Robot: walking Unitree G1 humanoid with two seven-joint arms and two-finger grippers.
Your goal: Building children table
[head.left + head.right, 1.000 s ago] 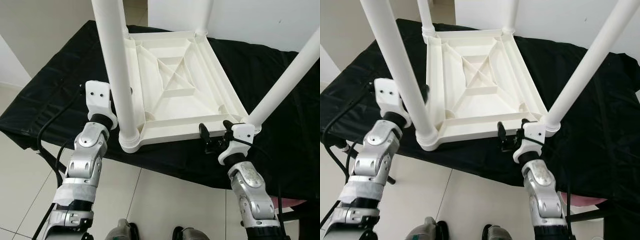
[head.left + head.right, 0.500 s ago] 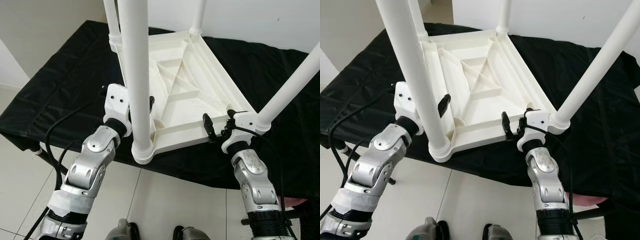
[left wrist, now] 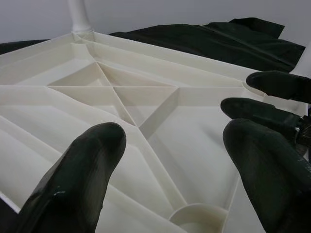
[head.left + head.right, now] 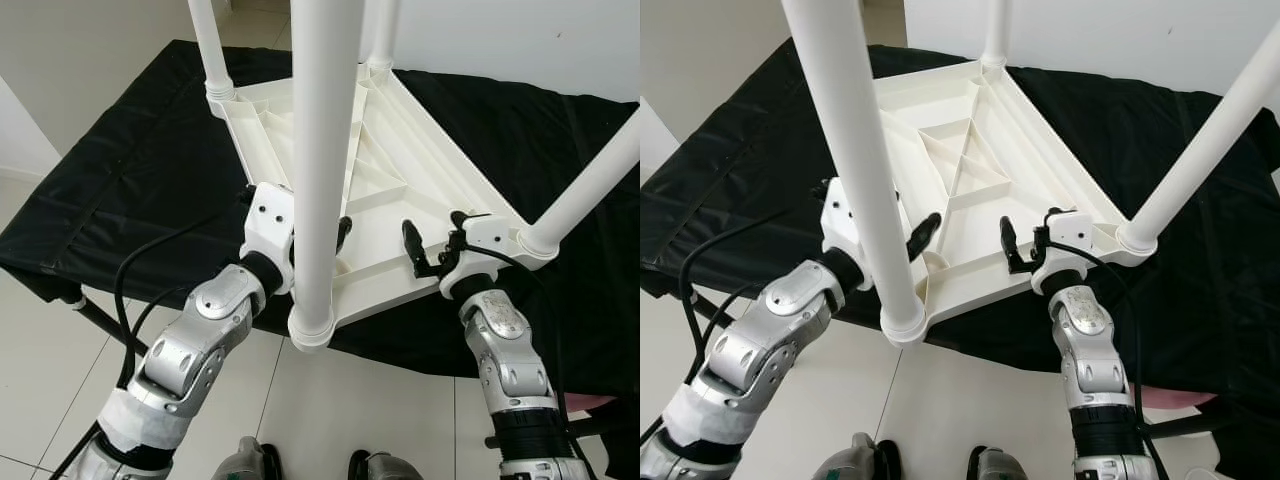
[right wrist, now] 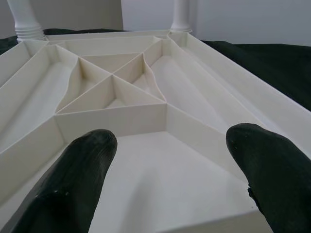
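Table [image 4: 400,170] upside down on black-draped tabletop [image 4: 120,180], four legs [image 4: 325,150] fitted, so assembly looks nearly done; flipping upright likely remains. Left claw [image 4: 335,235] and right claw [image 4: 425,250] both spread wide at near rim, gripping nothing.

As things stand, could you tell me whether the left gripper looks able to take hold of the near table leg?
Probably yes. The left gripper sits open right beside the near table leg, fingers pointing past it over the upturned tabletop. Nothing lies between them, though it would likely need to turn toward the leg first.
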